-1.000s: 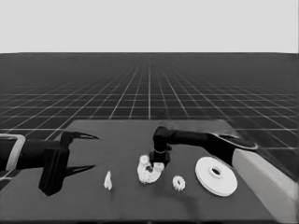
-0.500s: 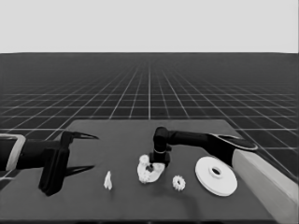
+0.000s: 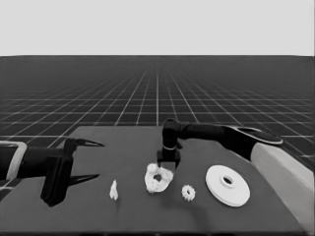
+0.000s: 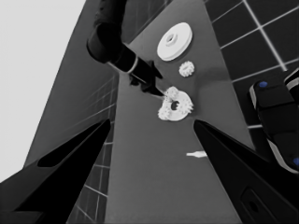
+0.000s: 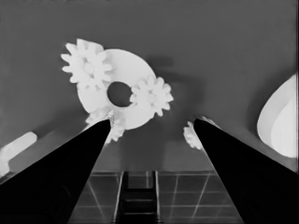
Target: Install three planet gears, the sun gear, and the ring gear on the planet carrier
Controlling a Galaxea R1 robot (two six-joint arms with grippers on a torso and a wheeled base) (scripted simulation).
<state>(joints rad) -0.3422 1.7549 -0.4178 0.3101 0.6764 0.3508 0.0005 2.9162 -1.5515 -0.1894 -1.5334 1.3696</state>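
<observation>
Right gripper (image 3: 168, 166) is hovering just above the smaller round part (image 3: 157, 178), at its far edge, fingers spread and pinching nothing; the right wrist view is showing open space between the two wedges with the part lying beyond them.

Smaller round part is sitting near the middle of the surface (image 3: 123, 147). Three planet gears are resting on it around the centre hole: one (image 5: 86, 65) overhanging the rim, one (image 5: 152, 96) just beside the hole, and a third (image 5: 110, 123) partly hidden behind a finger. They are spaced around the hole, presumably so that a centre gear can mesh with all three.

A fourth small gear (image 3: 188, 192) is lying loose on the surface, between the smaller round part and the larger round part (image 3: 227, 184), apart from both. Judgement: this one is likely the sun gear, next to be fetched.

Larger round part is lying flat toward the right end, untouched; it is probably waiting until the gears are seated, since it goes on last.

Thin white piece (image 3: 113, 190) is lying left of the assembly, apart from it.

Left gripper (image 3: 81, 160) is parked over the left end of the surface, fingers spread, holding nothing.
</observation>
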